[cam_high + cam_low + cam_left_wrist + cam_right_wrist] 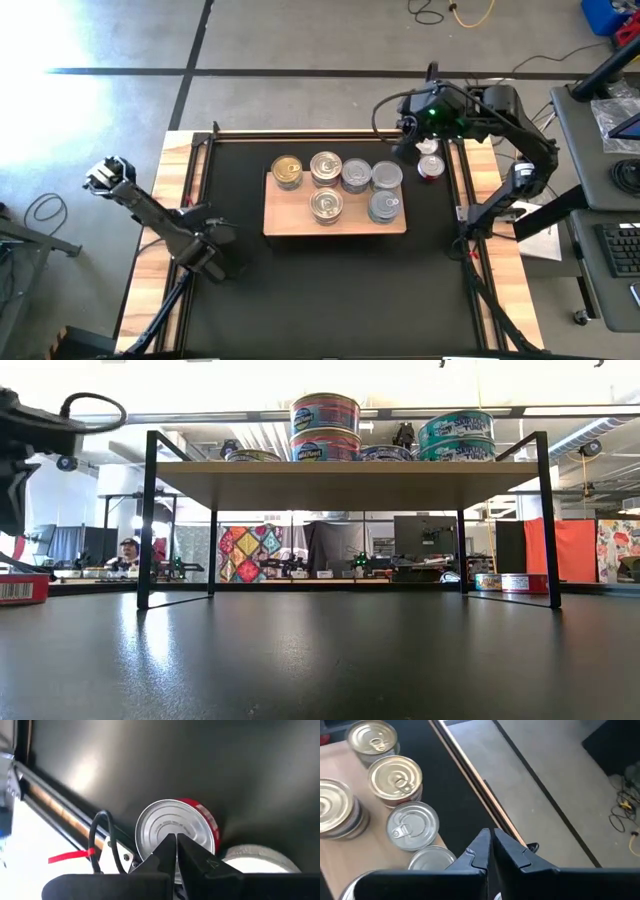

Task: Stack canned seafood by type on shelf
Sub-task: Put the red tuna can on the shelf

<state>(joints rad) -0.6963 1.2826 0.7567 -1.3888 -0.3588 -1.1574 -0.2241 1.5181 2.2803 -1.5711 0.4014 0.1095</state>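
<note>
From above, the shelf (335, 225), a pale wood board, stands in the middle of the black mat (330, 290) that covers the desk (155, 270). Six single tins or stacks of canned seafood (325, 168) sit on it: a gold-lidded one (287, 171) at the far left corner, three silver ones in a row beside it, and two more nearer the front edge. A red-labelled tin (431, 167) stands on the mat off the shelf's far right corner, close under the right gripper (412, 130). The left gripper (222, 262) rests low over the mat at the near left, well apart from the shelf. Cables lie on the grey floor beyond the desk.

At desk height, the shelf (340, 482) shows as a thin board on slim black metal legs (146, 520), with tins on top, some two high (325, 428), carrying blue and red printed labels. A red tin (517, 582) stands on the mat past the right legs. A person sits in the room far behind.

The left wrist view shows that gripper's jaws (176, 851) clenched together and empty, with a red-sided tin (175, 830), its plain ridged silver end facing the camera, just beyond the tips.

The right wrist view shows its jaws (490, 845) pressed together, holding nothing, above the mat's edge just beside the shelf, where ring-pull lids in silver (412, 825) and gold (396, 777) are lined up.
</note>
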